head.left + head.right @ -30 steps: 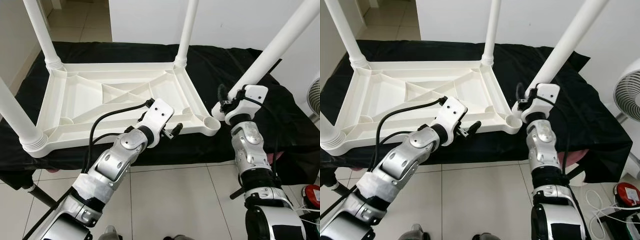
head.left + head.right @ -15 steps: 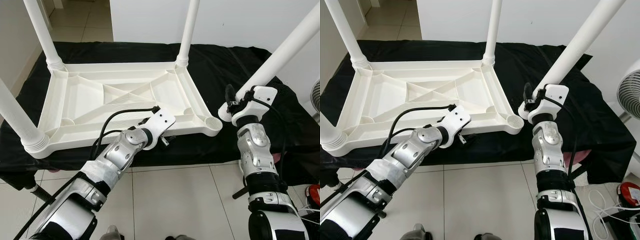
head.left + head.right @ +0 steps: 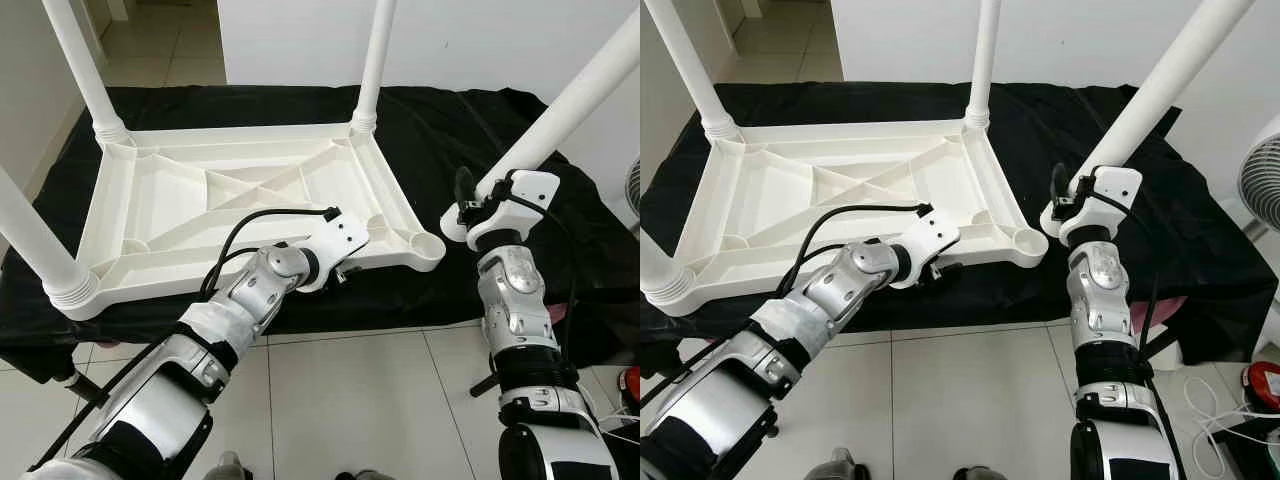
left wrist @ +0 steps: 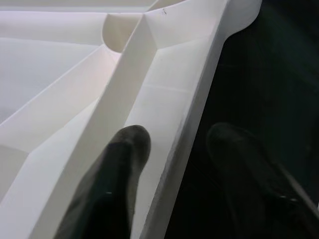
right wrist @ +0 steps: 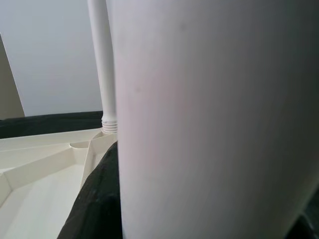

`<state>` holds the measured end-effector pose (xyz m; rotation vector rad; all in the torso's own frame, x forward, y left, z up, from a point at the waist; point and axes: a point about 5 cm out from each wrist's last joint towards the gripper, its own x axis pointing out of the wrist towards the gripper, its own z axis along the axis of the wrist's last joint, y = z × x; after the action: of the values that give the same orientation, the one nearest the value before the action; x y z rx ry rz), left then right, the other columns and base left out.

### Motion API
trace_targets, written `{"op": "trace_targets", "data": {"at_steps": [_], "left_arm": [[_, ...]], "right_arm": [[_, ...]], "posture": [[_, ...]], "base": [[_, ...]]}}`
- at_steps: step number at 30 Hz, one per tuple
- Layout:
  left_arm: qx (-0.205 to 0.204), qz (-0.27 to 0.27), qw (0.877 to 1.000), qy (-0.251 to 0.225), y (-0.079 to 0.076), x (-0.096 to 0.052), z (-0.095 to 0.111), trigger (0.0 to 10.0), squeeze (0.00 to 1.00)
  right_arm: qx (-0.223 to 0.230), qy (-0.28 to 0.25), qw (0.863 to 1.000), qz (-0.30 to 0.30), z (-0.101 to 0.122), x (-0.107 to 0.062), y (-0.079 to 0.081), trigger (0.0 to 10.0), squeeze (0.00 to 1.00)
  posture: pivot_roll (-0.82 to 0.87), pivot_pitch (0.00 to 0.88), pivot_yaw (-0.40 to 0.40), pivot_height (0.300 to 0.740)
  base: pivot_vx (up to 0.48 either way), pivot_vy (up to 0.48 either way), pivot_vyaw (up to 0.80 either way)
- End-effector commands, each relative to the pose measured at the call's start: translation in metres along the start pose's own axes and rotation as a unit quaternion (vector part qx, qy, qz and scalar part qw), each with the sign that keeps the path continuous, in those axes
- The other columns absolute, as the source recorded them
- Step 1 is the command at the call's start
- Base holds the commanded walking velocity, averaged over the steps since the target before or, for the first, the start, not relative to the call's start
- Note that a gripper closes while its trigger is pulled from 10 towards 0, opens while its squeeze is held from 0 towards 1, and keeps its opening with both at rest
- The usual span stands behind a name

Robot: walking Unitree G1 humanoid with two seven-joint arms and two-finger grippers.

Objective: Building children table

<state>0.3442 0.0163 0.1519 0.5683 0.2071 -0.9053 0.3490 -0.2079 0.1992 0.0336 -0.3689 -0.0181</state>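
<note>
The white tabletop lies upside down on a black cloth across the middle of the frame, with three legs already standing in their corners: upper left, upper centre and lower left. The one empty socket is the round cup at the tabletop's near right corner, right of centre. The right gripper is closed on the fourth leg, whose long axis runs slanting from the upper right corner of the frame down toward centre; its lower end hangs just right of and above the socket, apart from it and not yet upright. So the socket lies to the left and slightly below the leg's foot, and the right arm is the nearer one. The left gripper, seen in the left wrist view, has its fingers spread either side of the tabletop's near rim, one finger inside on the white plastic, the other outside over the cloth, seemingly to steady it
</note>
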Motion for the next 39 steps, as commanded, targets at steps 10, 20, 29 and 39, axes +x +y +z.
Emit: {"op": "trace_targets", "data": {"at_steps": [10,20,29,39], "left_arm": [[0.036,-0.050,0.998,0.033,-0.008,0.003,-0.012,7.0,0.00],[0.054,-0.050,0.996,0.047,-0.004,0.007,-0.013,10.0,0.00],[0.098,-0.082,0.990,0.067,-0.003,0.001,-0.024,10.0,0.00],[0.119,-0.147,0.978,0.085,0.019,-0.048,-0.050,10.0,0.00]], "right_arm": [[-0.008,0.002,1.000,-0.010,0.002,-0.002,-0.004,10.0,0.00],[-0.009,0.001,1.000,-0.009,0.002,0.000,-0.002,10.0,0.00],[-0.011,0.000,1.000,-0.011,0.003,-0.001,-0.003,10.0,0.00],[-0.013,0.003,1.000,-0.012,0.001,-0.001,-0.004,10.0,0.00]], "posture": [[0.02,0.055,0.013,0.740],[0.02,0.055,0.018,0.740],[0.02,0.056,0.021,0.740],[0.03,0.062,0.016,0.740]], "base": [[0.000,0.000,0.00],[0.000,0.000,0.00],[0.000,0.000,0.00],[0.000,0.000,0.00]]}}
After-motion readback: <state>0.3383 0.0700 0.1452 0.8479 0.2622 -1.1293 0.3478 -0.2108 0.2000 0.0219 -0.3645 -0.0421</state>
